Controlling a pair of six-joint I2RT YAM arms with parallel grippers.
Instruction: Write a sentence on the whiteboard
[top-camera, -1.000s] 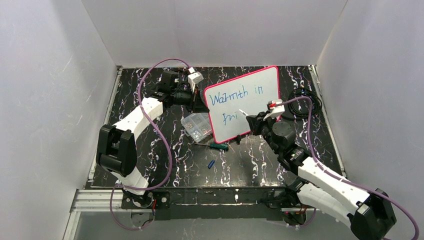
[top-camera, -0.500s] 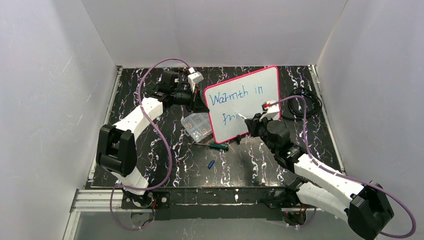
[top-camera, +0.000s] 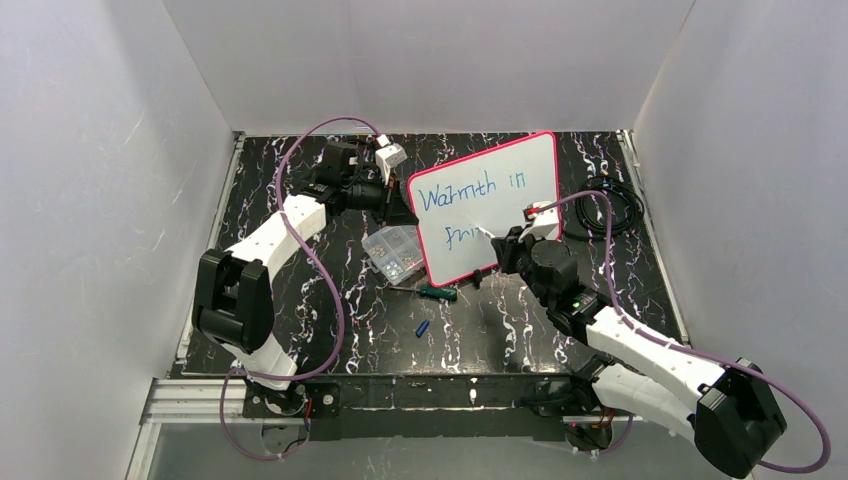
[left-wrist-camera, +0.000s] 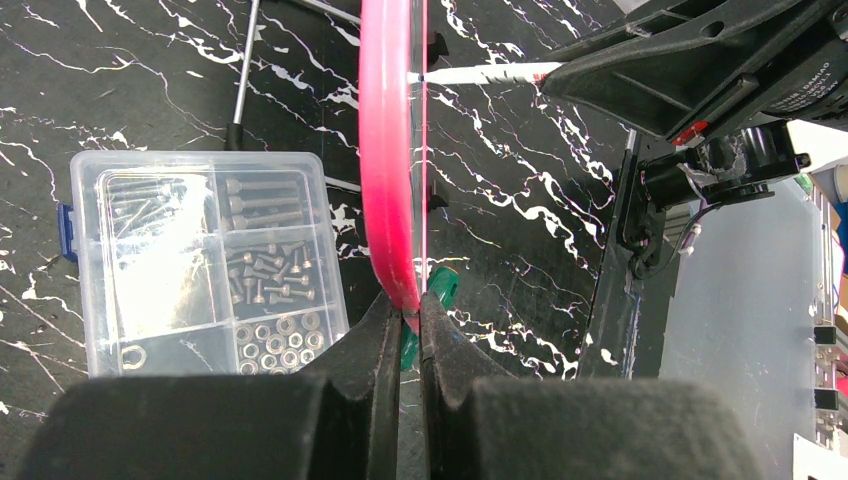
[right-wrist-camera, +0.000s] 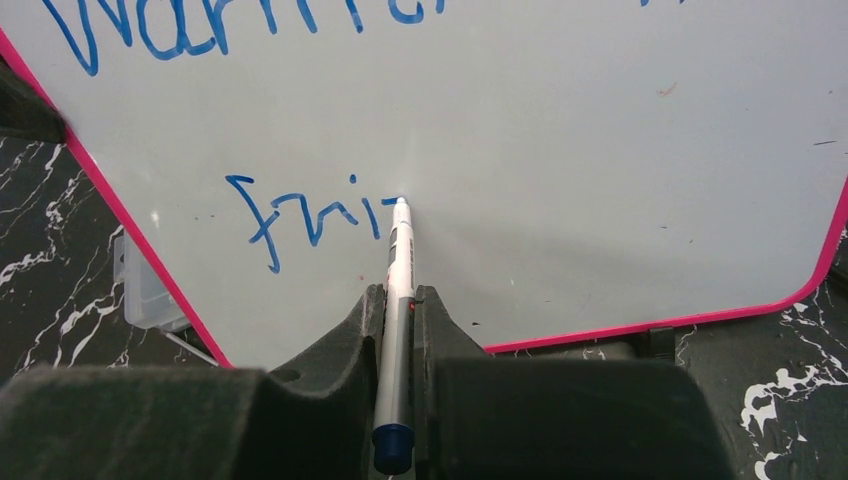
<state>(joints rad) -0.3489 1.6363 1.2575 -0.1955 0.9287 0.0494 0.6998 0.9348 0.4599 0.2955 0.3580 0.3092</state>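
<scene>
The whiteboard (top-camera: 520, 200), white with a pink-red rim, stands tilted on the black marbled table. My left gripper (left-wrist-camera: 404, 312) is shut on its rim (left-wrist-camera: 388, 150) at the left edge. The sentence (top-camera: 470, 190) in blue reads "Warmth in" on top and "fri" plus a short new stroke (right-wrist-camera: 310, 218) below. My right gripper (right-wrist-camera: 399, 298) is shut on a white marker (right-wrist-camera: 399, 290) with a blue end. The marker tip (right-wrist-camera: 402, 203) touches the board just right of "fri". The marker also shows in the left wrist view (left-wrist-camera: 480, 74), tip against the board.
A clear plastic compartment box (top-camera: 393, 251) of screws and washers lies left of the board; it also shows in the left wrist view (left-wrist-camera: 200, 260). A green-handled screwdriver (top-camera: 433, 292) and a small blue cap (top-camera: 422, 328) lie in front. A black cable coil (top-camera: 608, 210) sits at the right.
My right arm has moved down a little; the marker tip, already by "fri" on the second line, has added a short stroke. The left arm holds still.
</scene>
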